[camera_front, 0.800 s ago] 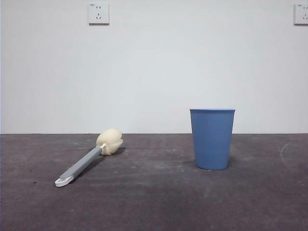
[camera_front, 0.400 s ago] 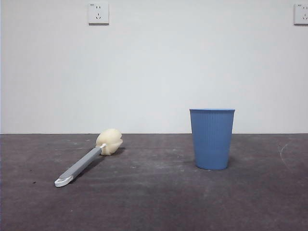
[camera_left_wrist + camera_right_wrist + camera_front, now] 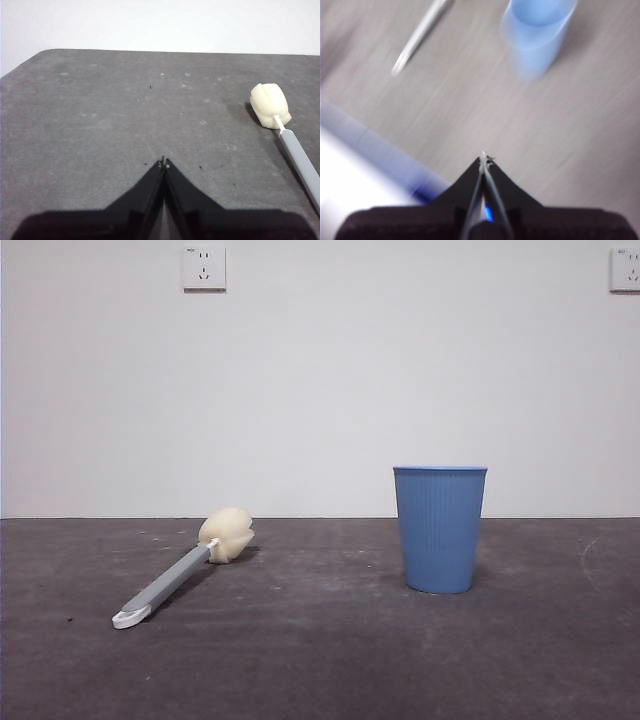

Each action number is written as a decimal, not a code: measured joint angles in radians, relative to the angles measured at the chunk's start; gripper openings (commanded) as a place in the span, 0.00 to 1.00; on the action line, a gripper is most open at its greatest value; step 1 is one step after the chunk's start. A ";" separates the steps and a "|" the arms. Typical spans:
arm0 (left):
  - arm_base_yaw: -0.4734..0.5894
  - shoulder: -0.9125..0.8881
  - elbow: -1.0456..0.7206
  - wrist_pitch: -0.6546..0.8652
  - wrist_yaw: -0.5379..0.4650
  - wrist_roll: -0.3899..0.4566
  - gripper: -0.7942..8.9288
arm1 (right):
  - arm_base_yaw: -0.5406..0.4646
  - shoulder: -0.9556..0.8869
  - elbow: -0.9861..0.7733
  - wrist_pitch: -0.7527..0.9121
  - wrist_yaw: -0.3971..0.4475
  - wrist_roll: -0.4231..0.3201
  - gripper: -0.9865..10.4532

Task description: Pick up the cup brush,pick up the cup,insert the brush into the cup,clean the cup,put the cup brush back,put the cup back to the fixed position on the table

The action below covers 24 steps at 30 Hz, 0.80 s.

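The brush (image 3: 183,572) lies flat on the desk (image 3: 320,660), well apart from the upright cup (image 3: 440,528), handle running diagonally beside the clenched, empty left end effector (image 3: 164,162), seemingly the nearer; the right end effector (image 3: 483,156) is clenched too
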 measured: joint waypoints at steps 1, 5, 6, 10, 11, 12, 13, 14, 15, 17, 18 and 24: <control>0.000 0.000 0.000 0.000 0.000 0.000 0.08 | -0.010 -0.022 0.000 0.040 0.025 -0.011 0.09; 0.000 0.000 0.000 0.000 0.000 0.000 0.08 | -0.062 -0.141 0.000 0.268 0.056 -0.036 0.09; 0.000 0.000 0.000 0.000 0.000 0.000 0.08 | -0.080 -0.180 -0.003 0.341 0.078 -0.047 0.09; 0.000 0.000 0.000 0.000 0.000 0.000 0.08 | -0.140 -0.306 -0.060 0.542 0.212 -0.077 0.09; 0.000 0.000 0.000 0.000 0.000 0.000 0.08 | -0.154 -0.328 -0.087 0.579 0.243 -0.079 0.09; 0.000 0.000 0.000 0.000 0.000 0.000 0.08 | -0.172 -0.355 -0.130 0.628 0.274 -0.080 0.09; 0.000 0.000 0.000 0.000 0.000 0.000 0.08 | -0.186 -0.375 -0.169 0.660 0.290 -0.080 0.09; 0.000 0.000 0.000 0.000 0.000 0.000 0.08 | -0.198 -0.397 -0.212 0.694 0.301 -0.080 0.09; 0.000 0.000 0.000 0.000 0.000 0.000 0.08 | -0.214 -0.428 -0.272 0.737 0.304 -0.079 0.09; 0.000 0.000 0.000 0.000 0.000 0.000 0.08 | -0.235 -0.476 -0.365 0.809 0.303 -0.071 0.09; 0.000 0.000 0.000 0.000 0.000 0.000 0.08 | -0.249 -0.504 -0.426 0.856 0.298 -0.062 0.09; 0.000 0.000 0.000 0.000 0.000 0.000 0.08 | -0.315 -0.591 -0.688 0.897 0.177 -0.038 0.09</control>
